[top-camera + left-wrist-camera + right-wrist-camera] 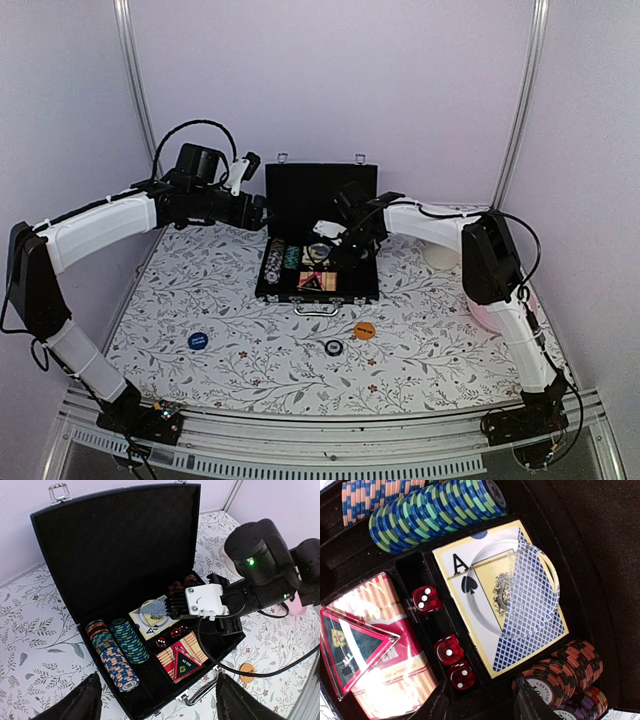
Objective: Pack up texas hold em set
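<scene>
The black briefcase (319, 205) lies open mid-table, its lid up. Inside are rows of striped poker chips (112, 652), an ace-faced card deck (470, 610) with a clear round disc (532, 587) lying on it, three red dice (449, 650) in a slot, and a red deck (387, 650) topped by the triangle token (355, 647). My right gripper (482, 707) hangs low over the case's right side, by the dice and red-black chips (565, 672), open with nothing between its fingers. My left gripper (160, 705) is wide open and empty high by the case's back left.
Three small round buttons lie on the floral cloth in front of the case: blue (197, 340), black-and-white (333, 347), orange (365, 330). A pink plate (485, 318) and a cream mug (440, 255) sit at the right behind my right arm. White walls close in the back.
</scene>
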### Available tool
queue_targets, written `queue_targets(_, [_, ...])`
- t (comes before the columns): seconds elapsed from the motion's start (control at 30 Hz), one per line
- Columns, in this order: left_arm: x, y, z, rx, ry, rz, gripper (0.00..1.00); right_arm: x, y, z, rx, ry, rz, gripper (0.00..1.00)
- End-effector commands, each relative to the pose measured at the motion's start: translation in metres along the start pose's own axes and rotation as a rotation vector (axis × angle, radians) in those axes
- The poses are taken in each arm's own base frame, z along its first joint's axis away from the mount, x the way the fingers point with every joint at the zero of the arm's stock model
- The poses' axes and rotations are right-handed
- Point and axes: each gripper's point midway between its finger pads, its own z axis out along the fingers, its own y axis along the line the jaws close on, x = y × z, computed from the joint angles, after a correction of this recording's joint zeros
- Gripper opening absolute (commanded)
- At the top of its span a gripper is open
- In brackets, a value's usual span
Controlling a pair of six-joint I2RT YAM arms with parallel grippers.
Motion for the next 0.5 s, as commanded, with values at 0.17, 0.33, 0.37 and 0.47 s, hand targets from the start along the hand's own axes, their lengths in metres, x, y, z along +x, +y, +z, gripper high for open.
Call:
queue_targets(0.17, [-0.002,0.017,-0.004,-0.032,-0.016,-0.031,0.79,-0.043,-0.004,-0.097,-0.006,-0.151,0.018,0.42])
queue_targets(0.33, [-0.003,0.017,-0.006,-0.031,-0.022,-0.011,0.81,-0.041,0.004,-0.131,-0.01,-0.179,-0.008,0.52])
queue_targets(0.37, [-0.004,0.017,-0.007,-0.035,-0.025,-0.005,0.81,-0.04,0.006,-0.139,-0.016,-0.187,-0.016,0.55])
queue_targets(0.47, [-0.006,0.019,-0.01,-0.051,-0.034,0.01,0.83,-0.032,0.019,-0.159,-0.05,-0.204,-0.037,0.61])
